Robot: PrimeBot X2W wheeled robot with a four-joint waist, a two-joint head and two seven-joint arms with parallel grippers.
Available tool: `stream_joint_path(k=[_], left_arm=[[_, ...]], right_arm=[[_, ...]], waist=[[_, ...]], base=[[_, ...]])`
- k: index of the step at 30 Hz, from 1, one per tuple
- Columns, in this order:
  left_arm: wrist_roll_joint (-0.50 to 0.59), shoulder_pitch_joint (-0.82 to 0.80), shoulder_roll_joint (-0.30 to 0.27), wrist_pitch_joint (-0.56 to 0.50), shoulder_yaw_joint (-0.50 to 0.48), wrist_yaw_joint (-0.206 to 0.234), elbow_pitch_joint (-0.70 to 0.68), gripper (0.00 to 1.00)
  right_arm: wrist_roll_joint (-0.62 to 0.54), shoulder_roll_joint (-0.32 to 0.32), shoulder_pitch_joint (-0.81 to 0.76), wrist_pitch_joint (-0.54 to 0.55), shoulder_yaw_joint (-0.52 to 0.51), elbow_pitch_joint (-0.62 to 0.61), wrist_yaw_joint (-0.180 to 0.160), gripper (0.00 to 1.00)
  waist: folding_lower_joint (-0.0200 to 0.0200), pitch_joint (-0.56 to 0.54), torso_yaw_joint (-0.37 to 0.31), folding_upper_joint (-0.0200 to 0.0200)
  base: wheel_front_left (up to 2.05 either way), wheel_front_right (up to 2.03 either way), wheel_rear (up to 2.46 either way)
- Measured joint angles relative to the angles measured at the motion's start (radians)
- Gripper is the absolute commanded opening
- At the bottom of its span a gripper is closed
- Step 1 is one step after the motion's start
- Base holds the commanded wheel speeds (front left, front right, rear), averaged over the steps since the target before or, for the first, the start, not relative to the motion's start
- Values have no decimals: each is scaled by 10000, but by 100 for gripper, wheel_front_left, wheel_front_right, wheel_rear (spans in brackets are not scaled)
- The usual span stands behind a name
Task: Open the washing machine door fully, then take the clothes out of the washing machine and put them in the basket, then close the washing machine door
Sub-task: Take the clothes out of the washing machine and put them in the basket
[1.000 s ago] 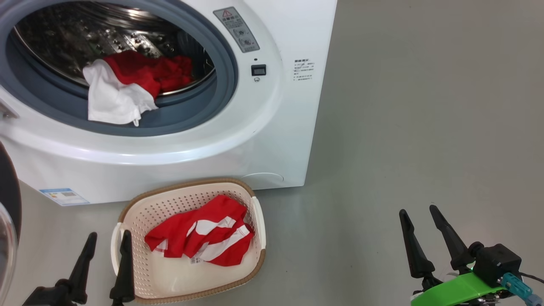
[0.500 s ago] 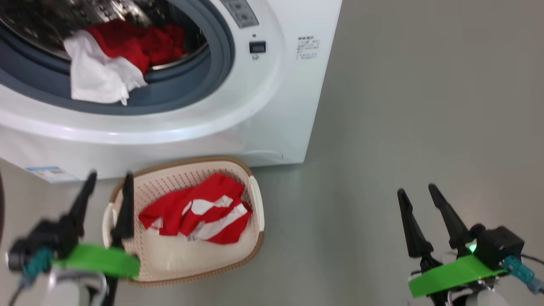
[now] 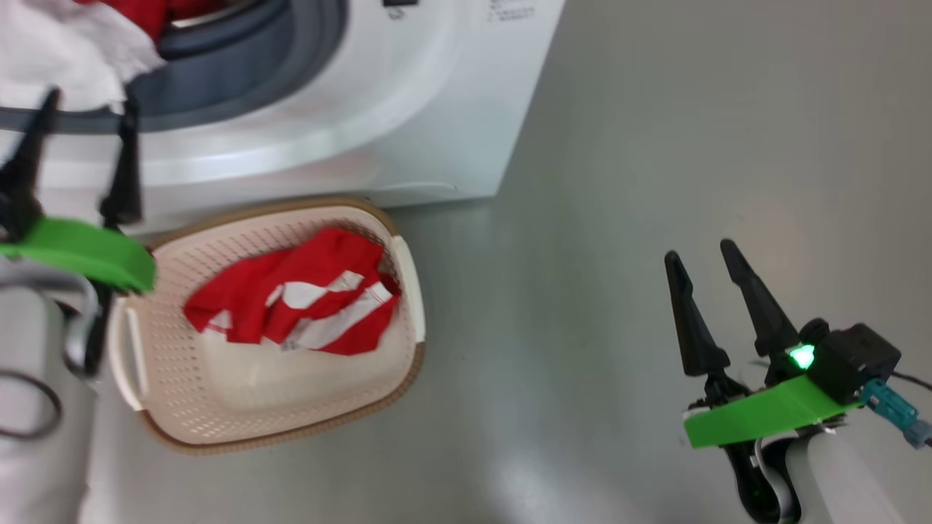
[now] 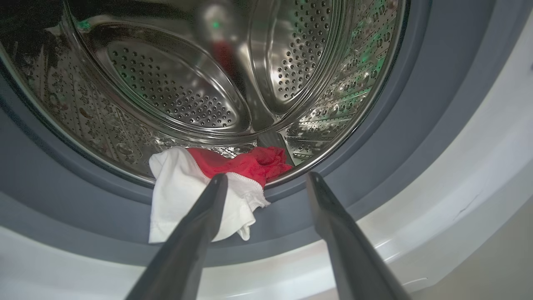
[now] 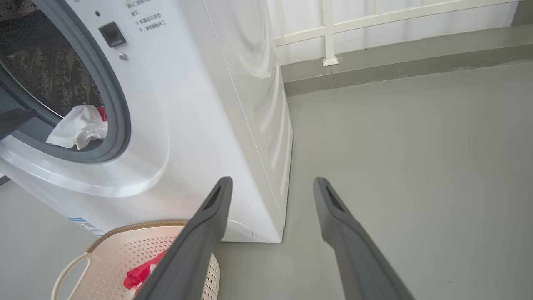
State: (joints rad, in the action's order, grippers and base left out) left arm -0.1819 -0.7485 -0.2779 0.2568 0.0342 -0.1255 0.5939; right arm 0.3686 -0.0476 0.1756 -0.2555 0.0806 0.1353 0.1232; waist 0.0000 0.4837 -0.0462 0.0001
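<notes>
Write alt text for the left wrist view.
The open left end effector points into the steel drum, where a white garment drapes out over the grey gasket with a red garment bunched behind it.

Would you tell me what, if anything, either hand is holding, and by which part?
Nothing: the left hand is open near the clothes, the right hand open and empty.
</notes>
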Motion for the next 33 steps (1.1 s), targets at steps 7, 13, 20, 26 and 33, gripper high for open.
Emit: stream_joint_path(k=[7, 13, 20, 26, 33], left_arm=[[244, -1752, -506, 0, 82, -59, 1661, 100], [616, -3082, -755, 0, 351, -59, 2936, 100], [1156, -4305, -1110, 0, 700, 113, 4612, 100], [1634, -5184, -1229, -2, 1127, 451, 5916, 100], [1657, -5482, -1235, -2, 1260, 552, 6644, 59]], right_arm=[[176, -8, 396, 0, 140, -134, 0, 100], [410, -10, 634, 0, 274, -240, 0, 100], [458, -10, 752, 0, 349, -293, 0, 100], [531, -10, 752, 0, 389, -326, 0, 100], [579, -8, 750, 0, 443, -337, 0, 100]], waist=[[0, 736, -468, 0], [0, 1281, -792, 0], [0, 1663, -1143, -1], [0, 1745, -1320, 0], [0, 1612, -1348, -1]], base=[[0, 0, 0], [0, 0, 0], [0, 0, 0], [0, 0, 0], [0, 0, 0]])
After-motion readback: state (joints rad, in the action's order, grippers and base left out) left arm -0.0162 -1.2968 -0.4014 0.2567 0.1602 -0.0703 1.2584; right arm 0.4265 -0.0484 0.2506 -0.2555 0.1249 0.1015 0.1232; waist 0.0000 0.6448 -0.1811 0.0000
